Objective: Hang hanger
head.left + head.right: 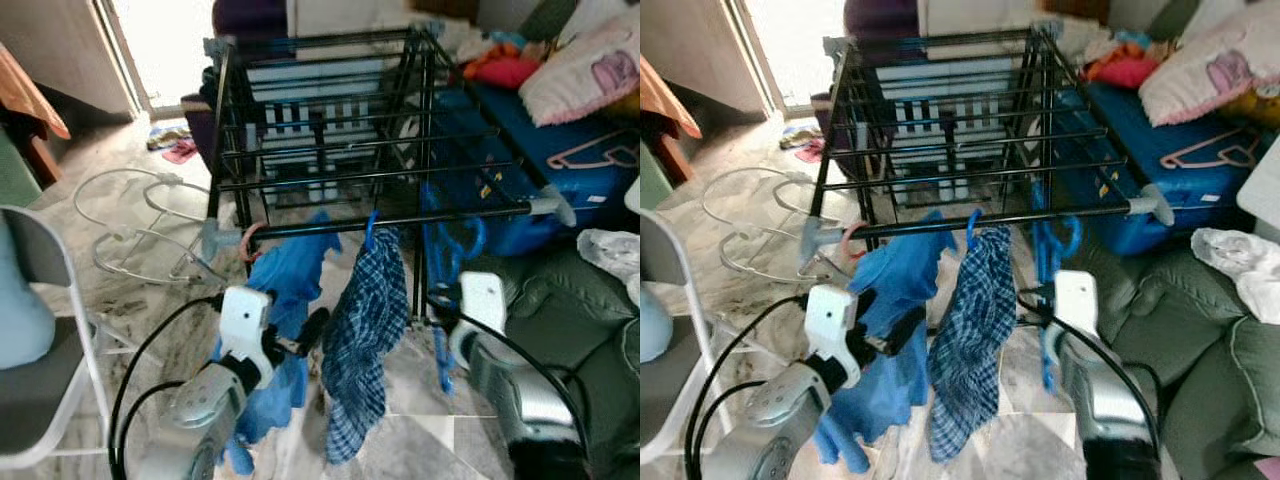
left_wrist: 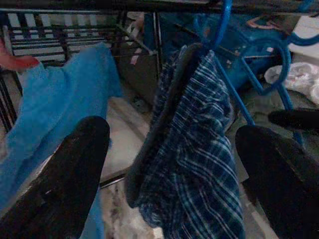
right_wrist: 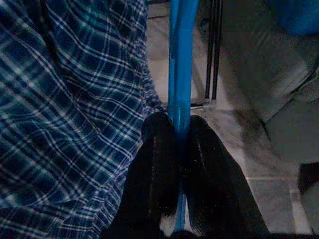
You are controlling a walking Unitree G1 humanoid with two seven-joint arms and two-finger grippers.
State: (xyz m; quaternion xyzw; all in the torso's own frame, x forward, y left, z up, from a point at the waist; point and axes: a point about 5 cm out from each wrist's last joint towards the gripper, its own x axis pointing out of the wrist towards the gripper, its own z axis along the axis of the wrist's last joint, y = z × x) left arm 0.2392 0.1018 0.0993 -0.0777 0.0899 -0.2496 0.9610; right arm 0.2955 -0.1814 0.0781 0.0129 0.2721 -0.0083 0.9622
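A black drying rack [image 1: 400, 218] stands ahead. From its front rail hangs a blue plaid shirt [image 1: 365, 330] on a blue hanger [image 1: 372, 228]. To its left hangs a blue cloth [image 1: 290, 270] on a pink hanger [image 1: 248, 240]. My right gripper [image 3: 179, 124] is shut on the straight bar of a second, bare blue hanger [image 3: 182, 59], right of the shirt. That hanger's hook [image 1: 468, 240] curls just under the front rail; I cannot tell if it touches. My left gripper [image 2: 174, 134] is open, between the blue cloth and the plaid shirt, pointing at the shirt.
A green sofa [image 1: 580, 300] is at the right, with a blue case [image 1: 560, 185] behind it that carries a pink hanger [image 1: 590, 150]. A white chair [image 1: 60, 300] stands at the left. White wire frames [image 1: 130, 220] lie on the marble floor beside the rack.
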